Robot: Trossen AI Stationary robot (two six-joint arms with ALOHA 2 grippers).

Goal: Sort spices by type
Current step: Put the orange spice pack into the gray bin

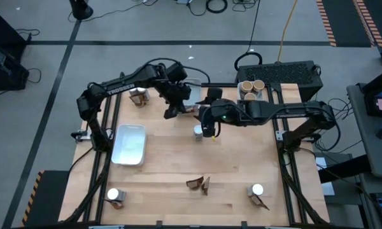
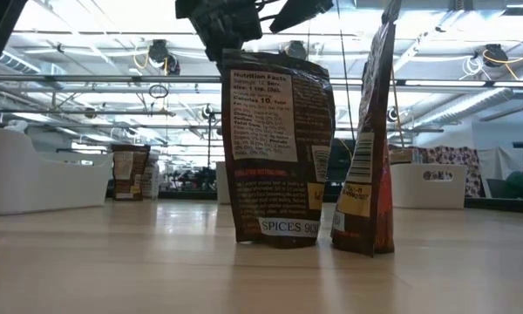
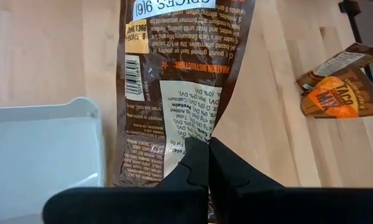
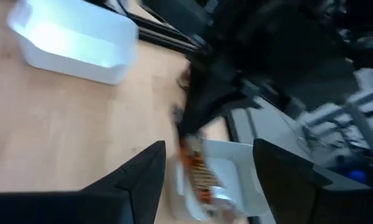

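My left gripper (image 3: 202, 171) is shut on a dark-brown spice packet (image 3: 174, 74) above the table's far middle (image 1: 172, 109). My right gripper (image 4: 208, 180) stands open just right of it (image 1: 207, 129). Past its fingers a blurred brown-and-orange packet (image 4: 199, 171) shows below the left arm. A white-capped jar (image 1: 198, 131) stands upright on the wood beside the right gripper. Two more packets (image 1: 199, 184) stand on their bottom edges near the front (image 2: 279, 144). Jars (image 1: 114, 194) (image 1: 256, 189) stand at the front corners. Tan-topped tubs (image 1: 250, 87) are at the far right. My left gripper pinches the packet's upper edge (image 3: 196, 146) between its two fingers, coming from above and slanting down. The packet hangs below the fingers with its printed back toward the wrist camera and its bottom end farthest from the fingers.
A white tray (image 1: 129, 144) lies left of centre (image 3: 43, 149). Another light tray (image 1: 194, 93) sits at the far middle. One packet (image 1: 139, 95) stands far left, and others stand by the front jars. Open wood lies between the centre and the front packets.
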